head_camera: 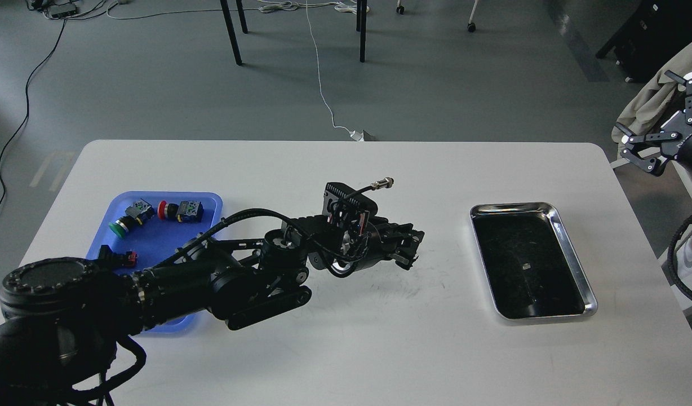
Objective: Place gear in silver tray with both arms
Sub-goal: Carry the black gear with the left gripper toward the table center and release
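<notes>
silver tray (571, 262), blue tray (206, 204), white table (346, 349)

Grey floor (154, 84) with trailing cables (323, 96) and dark furniture legs (231, 34) beyond the white table (346, 338).

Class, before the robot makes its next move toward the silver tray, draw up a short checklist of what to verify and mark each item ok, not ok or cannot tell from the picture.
1. Silver tray free to receive a part: ok, its dark bottom shows nothing in it.
2. Left gripper holds a part: cannot tell, its fingers are dark and seen end-on.
3. Table between left gripper and silver tray: ok, nothing lies there.
4. Right gripper ready: ok, fingers spread, raised off the table's right edge.
5. Parts left in the blue tray: ok, a green button, a red button and another piece remain.
</notes>
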`<action>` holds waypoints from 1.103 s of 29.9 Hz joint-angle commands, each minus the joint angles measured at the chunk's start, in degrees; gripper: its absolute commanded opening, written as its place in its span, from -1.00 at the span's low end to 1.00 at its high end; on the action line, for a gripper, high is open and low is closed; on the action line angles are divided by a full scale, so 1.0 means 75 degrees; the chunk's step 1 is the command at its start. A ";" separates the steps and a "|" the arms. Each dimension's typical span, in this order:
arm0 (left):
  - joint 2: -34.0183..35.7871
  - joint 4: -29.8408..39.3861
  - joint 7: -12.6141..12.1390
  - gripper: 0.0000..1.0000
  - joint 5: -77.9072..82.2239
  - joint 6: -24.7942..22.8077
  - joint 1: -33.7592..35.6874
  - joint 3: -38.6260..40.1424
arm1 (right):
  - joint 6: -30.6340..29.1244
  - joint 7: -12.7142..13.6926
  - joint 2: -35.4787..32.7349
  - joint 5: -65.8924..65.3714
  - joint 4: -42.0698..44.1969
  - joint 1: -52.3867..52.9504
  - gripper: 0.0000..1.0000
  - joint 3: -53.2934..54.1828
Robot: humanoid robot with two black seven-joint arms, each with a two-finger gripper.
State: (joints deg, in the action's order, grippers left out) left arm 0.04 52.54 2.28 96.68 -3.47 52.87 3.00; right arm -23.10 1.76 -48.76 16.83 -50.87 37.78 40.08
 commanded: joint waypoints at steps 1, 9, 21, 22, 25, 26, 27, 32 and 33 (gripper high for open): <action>-0.0005 -0.0057 0.0001 -0.77 0.0000 0.0006 -0.0007 -0.0001 | -0.0002 0.0000 0.0009 -0.0006 -0.0002 0.0001 0.97 -0.0001; -0.0005 0.0025 -0.0034 -0.76 0.0000 0.0006 -0.0019 -0.0142 | -0.0014 0.0000 0.0009 -0.0041 -0.0014 0.0013 0.97 -0.0001; -0.0005 0.0307 -0.0116 -0.70 0.0000 -0.0006 -0.0405 -0.0165 | -0.0002 0.0000 0.0009 -0.0041 -0.0014 0.0013 0.97 0.0011; -0.0005 0.0307 -0.0104 -0.63 -0.0012 -0.0006 -0.0417 -0.0165 | -0.0002 0.0000 0.0009 -0.0041 -0.0014 0.0002 0.98 0.0011; -0.0005 0.0295 -0.0104 -0.45 -0.0012 0.0006 -0.0476 -0.0165 | -0.0002 -0.0012 0.0020 -0.0041 -0.0014 0.0001 0.98 0.0011; -0.0005 0.0272 -0.0104 -0.42 -0.0023 0.0006 -0.0487 -0.0165 | -0.0002 -0.0012 0.0020 -0.0041 -0.0002 0.0001 0.98 -0.0001; -0.0005 0.0272 -0.0093 -0.30 -0.0035 0.0006 -0.0487 -0.0165 | -0.0002 -0.0012 0.0020 -0.0041 -0.0002 0.0001 0.98 0.0011; -0.0005 0.0248 -0.0058 -0.13 -0.0094 0.0029 -0.0511 -0.0165 | -0.0002 -0.0024 0.0032 -0.0041 -0.0002 0.0001 0.97 -0.0001; -0.0005 0.0225 -0.0057 -0.12 -0.0105 0.0029 -0.0511 -0.0165 | -0.0002 -0.0024 0.0032 -0.0041 -0.0002 0.0001 0.97 0.0011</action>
State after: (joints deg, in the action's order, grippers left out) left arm 0.00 54.50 1.69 96.16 -3.43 49.10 1.75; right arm -23.11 1.61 -48.56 16.52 -50.89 37.79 40.13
